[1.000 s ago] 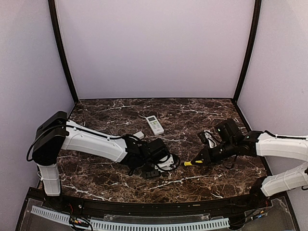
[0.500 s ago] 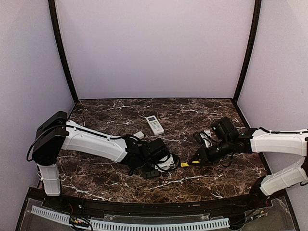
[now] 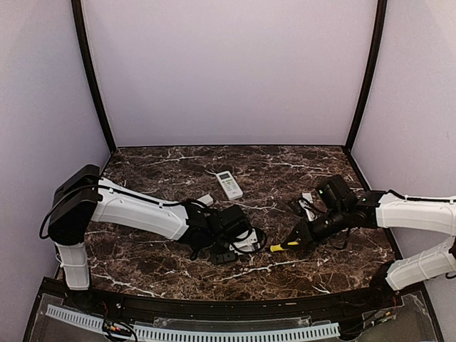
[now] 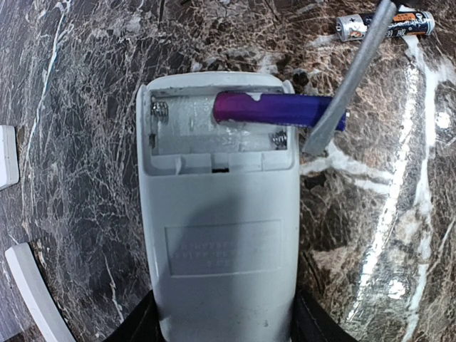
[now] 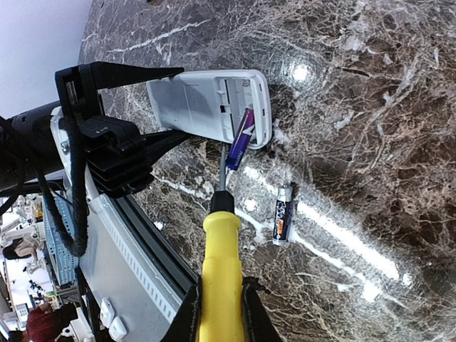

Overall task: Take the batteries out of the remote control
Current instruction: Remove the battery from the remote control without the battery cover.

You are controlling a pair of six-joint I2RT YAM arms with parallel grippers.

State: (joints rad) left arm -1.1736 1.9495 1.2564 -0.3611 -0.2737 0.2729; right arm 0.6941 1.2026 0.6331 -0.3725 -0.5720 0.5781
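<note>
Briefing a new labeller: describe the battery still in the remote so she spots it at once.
On the marble table, find the grey remote in the left gripper, its compartment open. The purple battery sits in it, one end sticking out against the screwdriver shaft; the other battery, black and orange, lies loose on the table.

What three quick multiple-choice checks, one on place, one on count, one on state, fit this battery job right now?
1. The loose battery lies: A on the table beside the remote; B inside that remote; C in a tray.
2. Batteries in the compartment: A none; B one; C two.
3. The right gripper is: A open; B shut empty; C shut on the screwdriver.
Key: 1A, it rests on bare marble; 2B, only the purple battery, one end sticking out; 3C, it clamps the yellow handle.
</note>
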